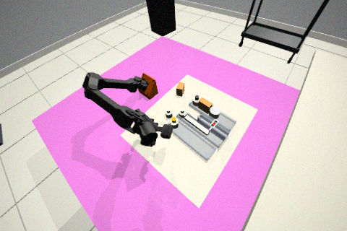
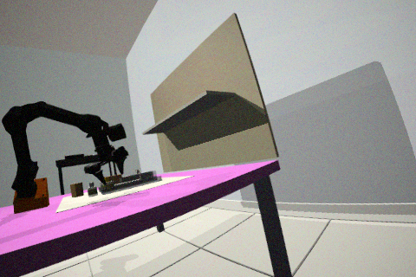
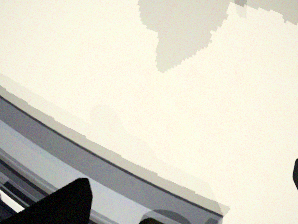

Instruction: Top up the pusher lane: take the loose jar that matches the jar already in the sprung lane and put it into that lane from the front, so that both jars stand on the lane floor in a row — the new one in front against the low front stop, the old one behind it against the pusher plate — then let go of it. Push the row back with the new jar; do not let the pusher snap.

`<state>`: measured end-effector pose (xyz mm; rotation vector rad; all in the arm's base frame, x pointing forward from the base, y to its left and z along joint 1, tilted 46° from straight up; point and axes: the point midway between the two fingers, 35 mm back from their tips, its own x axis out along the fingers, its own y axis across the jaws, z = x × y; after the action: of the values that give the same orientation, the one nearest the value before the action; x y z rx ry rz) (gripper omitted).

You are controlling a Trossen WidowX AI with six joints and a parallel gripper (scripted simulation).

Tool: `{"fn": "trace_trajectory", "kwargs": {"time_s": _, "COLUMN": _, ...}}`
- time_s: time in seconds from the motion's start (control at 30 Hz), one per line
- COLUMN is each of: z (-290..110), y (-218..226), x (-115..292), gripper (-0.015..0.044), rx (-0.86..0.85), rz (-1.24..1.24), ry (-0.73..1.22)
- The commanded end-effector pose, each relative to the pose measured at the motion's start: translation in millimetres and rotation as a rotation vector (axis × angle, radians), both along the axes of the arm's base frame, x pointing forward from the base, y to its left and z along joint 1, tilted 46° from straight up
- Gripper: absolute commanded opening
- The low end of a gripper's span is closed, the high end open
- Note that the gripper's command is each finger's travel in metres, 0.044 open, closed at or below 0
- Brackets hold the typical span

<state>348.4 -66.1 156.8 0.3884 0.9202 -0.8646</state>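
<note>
My gripper (image 1: 157, 134) (image 2: 111, 177) (image 3: 197, 181) is open and empty, above the near left side of the grey rack (image 1: 195, 144). The rack's long lanes also show in the wrist view (image 3: 107, 172). A jar with a yellow top (image 1: 173, 120) stands at the rack's left end. A dark-topped white jar (image 1: 168, 113) stands just beyond it, off the rack. A similar jar (image 1: 182, 112) is at the end of a long white strip (image 1: 196, 124). A black-topped jar (image 1: 196, 99) stands at the far lane's end. The pusher plate and the jars' exact lane positions are too small to tell.
An orange-brown box (image 1: 205, 104) and a white round item (image 1: 215, 111) stand along the rack's far side. A separate orange-brown block (image 1: 180, 89) (image 2: 76, 190) stands on the cream mat (image 1: 191, 188). A raised panel with a shelf (image 2: 217, 112) stands behind the table.
</note>
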Motion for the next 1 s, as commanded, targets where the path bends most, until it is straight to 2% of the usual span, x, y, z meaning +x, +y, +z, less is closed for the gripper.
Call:
{"fn": "trace_trajectory", "kwargs": {"time_s": 0.0, "z": -36.4, "y": 55.9, "x": -16.2, "gripper": 0.044, "rx": -0.069, "rz": 0.235, "ry": 0.225}}
{"fn": "trace_trajectory", "kwargs": {"time_s": 0.2, "z": -72.5, "y": 108.9, "x": -66.8, "gripper": 0.044, "rx": -0.299, "rz": 0.557, "ry": 0.586}}
{"fn": "trace_trajectory", "kwargs": {"time_s": 0.33, "z": -83.9, "y": 127.6, "x": -97.6, "gripper": 0.044, "rx": -0.468, "rz": 0.743, "ry": 0.796}}
{"fn": "trace_trajectory", "kwargs": {"time_s": 0.73, "z": -81.8, "y": 126.5, "x": -95.7, "gripper": 0.044, "rx": -0.478, "rz": 0.751, "ry": 0.806}}
{"fn": "trace_trajectory", "kwargs": {"time_s": 0.97, "z": -100.6, "y": 107.3, "x": -92.3, "gripper": 0.044, "rx": -0.479, "rz": 0.751, "ry": 0.806}}
